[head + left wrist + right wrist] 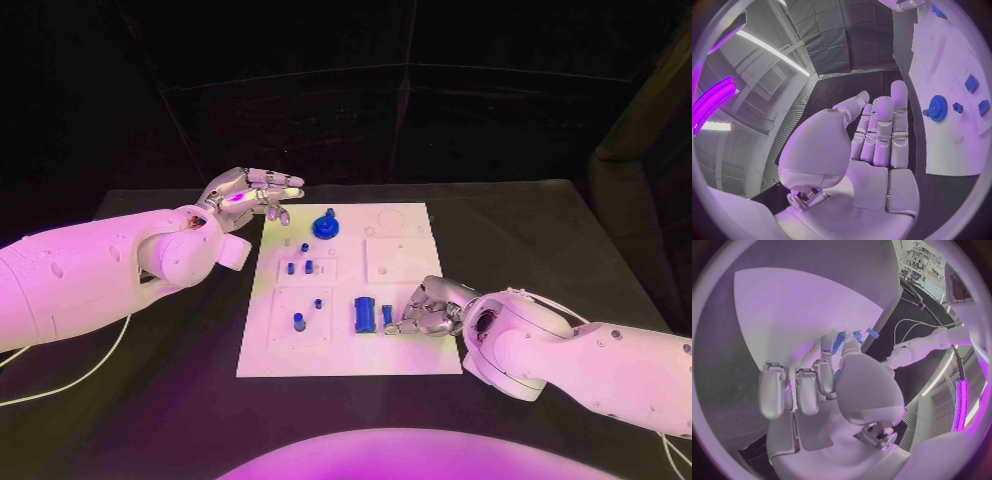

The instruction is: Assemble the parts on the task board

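Black table [548,230] carries the board [346,350] at centre, gear [327,227] at its 12 o'clock; left hand [250,193] hovers empty, fingers apart, while right hand [427,308] hovers closed beside a blue part [387,316].

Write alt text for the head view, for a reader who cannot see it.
A white rectangular task board lies mid-table on a black table, carrying small blue parts, among them a round blue gear near its far end. The silver right hand hovers over the board's near right area beside an upright blue cylinder; the silver left hand hovers off the far left corner, holding nothing.
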`<action>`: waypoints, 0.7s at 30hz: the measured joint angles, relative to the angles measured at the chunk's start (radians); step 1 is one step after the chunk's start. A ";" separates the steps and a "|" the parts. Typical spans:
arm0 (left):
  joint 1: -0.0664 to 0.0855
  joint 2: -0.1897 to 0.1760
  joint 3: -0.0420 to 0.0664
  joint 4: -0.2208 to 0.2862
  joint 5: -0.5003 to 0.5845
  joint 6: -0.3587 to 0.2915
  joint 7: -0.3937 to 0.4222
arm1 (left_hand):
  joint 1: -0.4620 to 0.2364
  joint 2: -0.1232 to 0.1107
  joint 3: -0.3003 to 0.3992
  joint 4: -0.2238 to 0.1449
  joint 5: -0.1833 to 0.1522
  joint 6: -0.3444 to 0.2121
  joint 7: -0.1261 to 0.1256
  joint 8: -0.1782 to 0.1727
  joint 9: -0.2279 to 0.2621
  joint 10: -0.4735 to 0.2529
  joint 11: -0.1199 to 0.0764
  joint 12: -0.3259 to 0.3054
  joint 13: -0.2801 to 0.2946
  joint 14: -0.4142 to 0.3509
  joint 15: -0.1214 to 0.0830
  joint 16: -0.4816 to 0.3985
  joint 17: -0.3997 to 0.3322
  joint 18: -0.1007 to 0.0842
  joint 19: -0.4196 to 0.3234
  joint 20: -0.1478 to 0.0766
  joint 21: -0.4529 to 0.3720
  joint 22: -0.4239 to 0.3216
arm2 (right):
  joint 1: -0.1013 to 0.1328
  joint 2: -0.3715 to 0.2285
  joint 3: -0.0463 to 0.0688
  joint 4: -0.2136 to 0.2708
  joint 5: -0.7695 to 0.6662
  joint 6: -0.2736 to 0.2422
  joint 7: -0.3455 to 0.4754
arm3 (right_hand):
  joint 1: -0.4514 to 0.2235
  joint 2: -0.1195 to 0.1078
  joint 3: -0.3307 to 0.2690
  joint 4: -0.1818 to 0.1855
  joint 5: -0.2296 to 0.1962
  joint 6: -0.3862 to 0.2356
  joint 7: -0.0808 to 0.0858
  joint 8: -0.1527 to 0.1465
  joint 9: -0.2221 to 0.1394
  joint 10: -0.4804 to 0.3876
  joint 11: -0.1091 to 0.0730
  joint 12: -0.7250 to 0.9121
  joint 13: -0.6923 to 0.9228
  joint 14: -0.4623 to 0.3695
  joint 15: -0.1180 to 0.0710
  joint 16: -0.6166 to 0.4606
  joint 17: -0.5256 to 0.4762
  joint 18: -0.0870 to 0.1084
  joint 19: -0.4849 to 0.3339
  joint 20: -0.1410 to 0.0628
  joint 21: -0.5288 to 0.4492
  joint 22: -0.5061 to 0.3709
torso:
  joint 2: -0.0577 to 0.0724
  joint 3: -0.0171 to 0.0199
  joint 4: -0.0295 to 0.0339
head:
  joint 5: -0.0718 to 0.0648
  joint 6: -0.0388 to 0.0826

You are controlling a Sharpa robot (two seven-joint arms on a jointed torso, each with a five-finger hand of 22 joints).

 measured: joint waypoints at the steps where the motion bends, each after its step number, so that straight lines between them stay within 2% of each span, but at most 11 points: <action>1: 0.000 0.000 0.000 0.000 0.000 0.000 0.000 | 0.000 0.000 0.000 0.000 0.000 0.000 0.000 0.000 0.000 0.000 0.000 0.000 0.000 0.000 0.000 0.000 0.000 0.000 0.000 0.000 0.000 0.000 | 0.000 0.002 0.000 -0.002 -0.002 0.000 -0.004 | 0.003 0.003 0.003 -0.003 0.000 0.000 0.000 0.003 0.002 0.000 0.000 -0.002 0.001 0.000 0.000 0.000 0.000 0.000 0.000 0.000 0.000 0.000 | 0.000 0.0001 0.0000 | 0.000 0.000; 5: 0.000 0.000 0.000 0.000 0.000 0.000 0.000 | 0.000 0.000 0.000 0.000 0.000 0.000 0.000 0.000 0.000 0.000 0.000 0.000 0.000 0.000 0.000 0.000 0.000 0.000 0.000 0.000 0.000 0.000 | 0.001 0.009 0.001 -0.005 -0.010 -0.001 -0.019 | 0.013 0.013 0.002 -0.017 0.000 -0.001 -0.005 0.006 0.002 -0.002 0.002 -0.006 0.032 0.000 0.000 0.000 0.000 0.000 0.000 0.000 0.000 0.000 | 0.000 0.0003 -0.0005 | -0.001 -0.001; 12: 0.000 0.002 0.000 -0.001 0.000 0.000 0.000 | 0.000 0.000 0.000 0.000 0.000 0.000 0.000 0.000 0.000 0.000 0.000 0.000 0.000 0.000 0.000 0.000 0.000 0.000 0.000 0.000 0.000 0.000 | 0.001 0.011 0.001 -0.005 -0.019 -0.004 -0.029 | 0.042 -0.001 -0.011 -0.042 -0.019 -0.007 -0.003 0.008 0.002 -0.002 0.002 -0.006 0.038 0.000 0.004 0.000 0.000 0.000 0.000 0.000 0.000 0.000 | -0.002 0.0003 -0.0005 | -0.001 0.000; 16: 0.000 0.001 0.000 -0.002 0.000 0.000 0.000 | 0.000 0.000 0.000 0.000 0.000 0.000 0.000 0.000 0.000 0.000 0.000 0.000 0.000 0.000 0.000 0.000 0.000 0.000 0.000 0.000 0.000 0.000 | 0.001 0.002 0.000 0.001 -0.007 -0.037 -0.014 | -0.008 -0.024 -0.050 -0.008 -0.021 -0.031 0.011 -0.010 -0.002 -0.013 0.013 -0.035 0.013 0.000 0.003 -0.006 0.000 0.000 0.000 0.000 -0.012 0.000 | -0.004 0.0002 -0.0016 | 0.001 0.001; 17: 0.000 0.001 0.000 -0.002 0.000 0.000 0.000 | 0.000 0.000 -0.002 -0.002 0.000 0.000 0.000 0.000 0.000 0.000 0.000 0.000 0.000 0.000 0.000 0.000 -0.001 0.000 0.000 0.000 0.000 0.000 | 0.000 -0.003 0.000 0.003 -0.001 -0.049 -0.006 | -0.016 -0.031 -0.055 -0.003 -0.021 -0.032 0.012 -0.010 -0.001 -0.014 0.014 -0.038 -0.002 0.000 0.003 -0.006 0.000 0.000 0.000 0.000 -0.016 0.000 | -0.004 0.0002 -0.0021 | 0.001 0.003; 21: 0.000 0.001 0.000 -0.002 0.000 0.000 0.001 | 0.000 0.000 -0.003 -0.003 0.000 0.000 0.000 0.000 0.000 0.000 0.000 0.000 0.000 0.000 0.000 0.000 -0.004 0.000 0.000 0.000 0.000 0.000 | 0.000 -0.030 0.000 0.015 0.052 -0.107 0.053 | -0.030 -0.035 -0.059 0.001 -0.018 -0.035 0.008 -0.010 0.000 -0.016 0.016 -0.046 -0.012 0.000 0.003 -0.013 0.000 0.000 0.000 0.000 -0.016 0.000 | -0.005 -0.0003 -0.0032 | 0.002 0.009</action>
